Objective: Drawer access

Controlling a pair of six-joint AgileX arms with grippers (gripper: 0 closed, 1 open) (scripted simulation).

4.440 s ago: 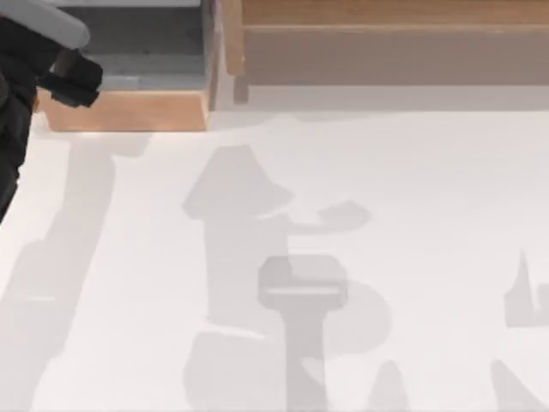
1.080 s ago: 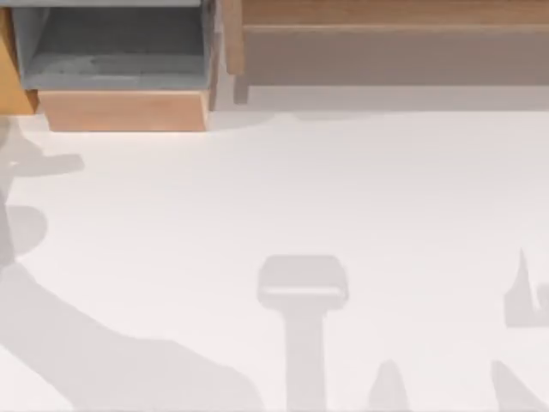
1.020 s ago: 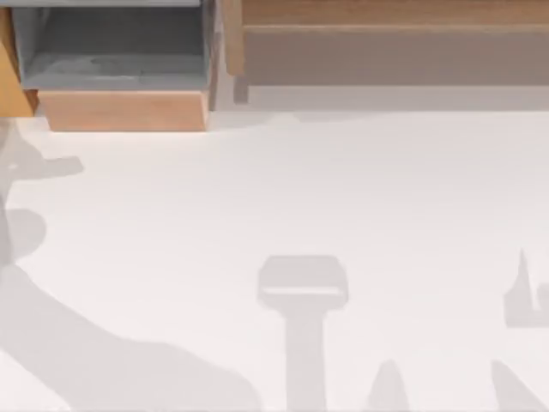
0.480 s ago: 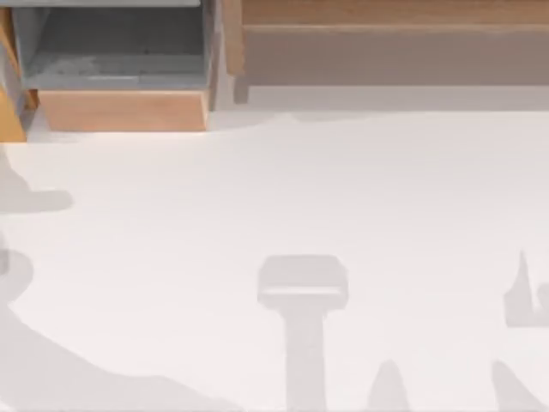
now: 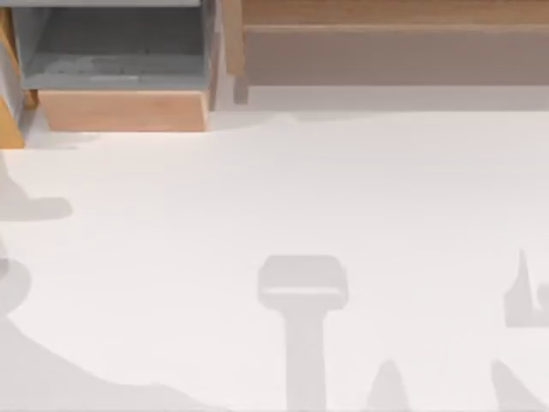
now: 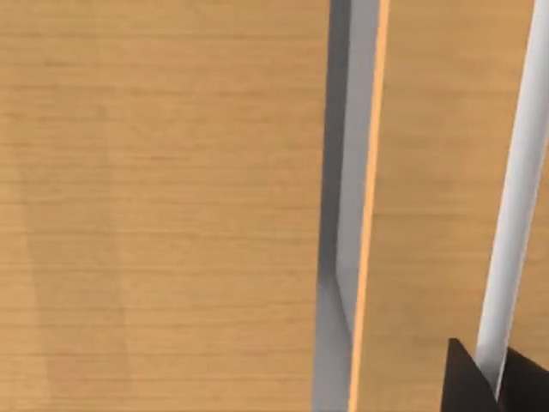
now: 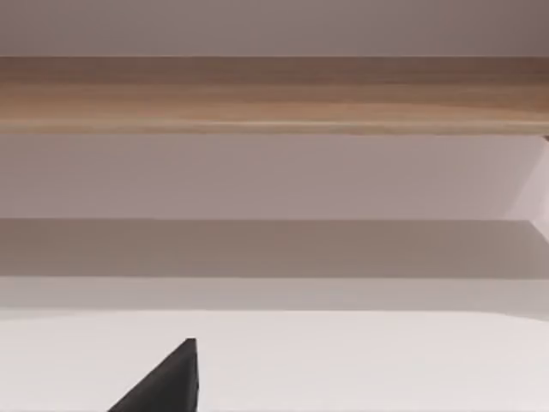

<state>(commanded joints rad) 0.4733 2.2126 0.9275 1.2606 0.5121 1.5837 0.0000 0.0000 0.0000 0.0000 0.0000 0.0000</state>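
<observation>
The drawer (image 5: 9,124) is a narrow orange-brown sliver with a grey lining at the top view's far left edge, and its front stands nearer than the drawer beside it. The left wrist view is close against its wood front (image 6: 163,206), where a grey gap (image 6: 339,257) runs beside an orange edge. A white handle bar (image 6: 515,215) passes between the two dark fingers of my left gripper (image 6: 499,386), which is shut on it. A dark tip of my right gripper (image 7: 163,382) hangs over the white table, facing the cabinet.
A second drawer with a paler tan front (image 5: 120,110) and grey lining stands pulled out at the back left. A long wooden cabinet (image 5: 386,43) runs along the back right. The white tabletop (image 5: 300,197) carries only shadows.
The orange-brown drawer sliver has slid toward the table's front edge. The left arm, earlier over the tan drawer, has left the top view and its shadow has drifted left.
</observation>
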